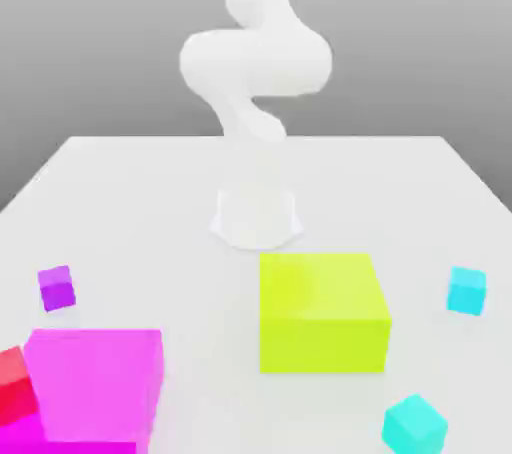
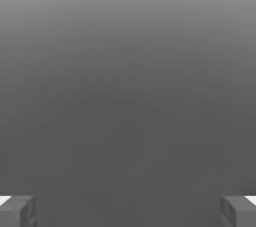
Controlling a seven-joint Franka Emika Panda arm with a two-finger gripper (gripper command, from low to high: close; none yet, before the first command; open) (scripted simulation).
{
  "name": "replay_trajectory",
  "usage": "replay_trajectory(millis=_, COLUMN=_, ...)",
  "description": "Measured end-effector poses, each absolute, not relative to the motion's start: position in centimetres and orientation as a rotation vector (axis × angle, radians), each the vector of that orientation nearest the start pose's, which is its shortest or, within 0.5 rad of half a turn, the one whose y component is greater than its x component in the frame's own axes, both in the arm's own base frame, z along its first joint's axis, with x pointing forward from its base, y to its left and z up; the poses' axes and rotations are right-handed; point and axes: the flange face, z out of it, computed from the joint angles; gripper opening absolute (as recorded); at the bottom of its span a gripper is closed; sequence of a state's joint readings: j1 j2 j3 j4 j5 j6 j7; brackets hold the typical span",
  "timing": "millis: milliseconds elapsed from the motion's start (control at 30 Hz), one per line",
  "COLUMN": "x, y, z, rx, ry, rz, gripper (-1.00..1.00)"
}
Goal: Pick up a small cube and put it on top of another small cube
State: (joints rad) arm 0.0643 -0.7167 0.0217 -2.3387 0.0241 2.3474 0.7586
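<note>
The small blue cube (image 1: pixel 467 291) sits at the right edge of the exterior view, middle height, flat on the white tabletop (image 1: pixel 150 202), well apart from everything else, nothing touching it. It looks rigid, with flat square faces and sharp edges, and judging by its size against the big blocks, very light; probably smooth sides, so it could slip or skid if pinched off-center. Best hold is likely two opposite vertical faces, fingers coming straight down and centered, low enough to catch the middle of the sides. There is open room on all sides, so approach looks easy. The fingers (image 2: pixel 17 211) show in the hand view at the two lower corners of the frame, far apart, spread wide, with nothing between them; the gripper (image 2: pixel 128 212) holds nothing. The white arm (image 1: pixel 255 62) stands folded up in the upper center of the exterior view. Count: three small cubes — one blue, one greener turquoise cube (image 1: pixel 414 423) at lower right, one purple cube (image 1: pixel 57 287) at left. Two big blocks — one yellow-green block (image 1: pixel 322 314) at center, one magenta block (image 1: pixel 92 382) at lower left. One red block (image 1: pixel 14 397) is cut off by the left edge, just beside the magenta one; size unclear. Either other small cube could be the stacking base; can't tell which.
</note>
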Motion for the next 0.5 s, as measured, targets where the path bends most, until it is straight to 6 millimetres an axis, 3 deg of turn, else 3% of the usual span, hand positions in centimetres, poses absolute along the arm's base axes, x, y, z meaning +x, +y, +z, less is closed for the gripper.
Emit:
replay_trajectory(millis=100, x=40.4, y=8.6, z=60.7, rx=-2.645, ry=0.728, rz=-0.799, gripper=0.00)
replay_trajectory(millis=233, x=41.5, y=15.5, z=52.8, rx=-2.772, ry=0.492, rz=-0.639, gripper=0.00)
replay_trajectory(millis=367, x=40.0, y=22.1, z=44.7, rx=-2.878, ry=0.241, rz=-0.483, gripper=0.00)
replay_trajectory(millis=500, x=36.4, y=27.7, z=36.6, rx=-2.962, ry=-0.027, rz=-0.333, gripper=0.00)
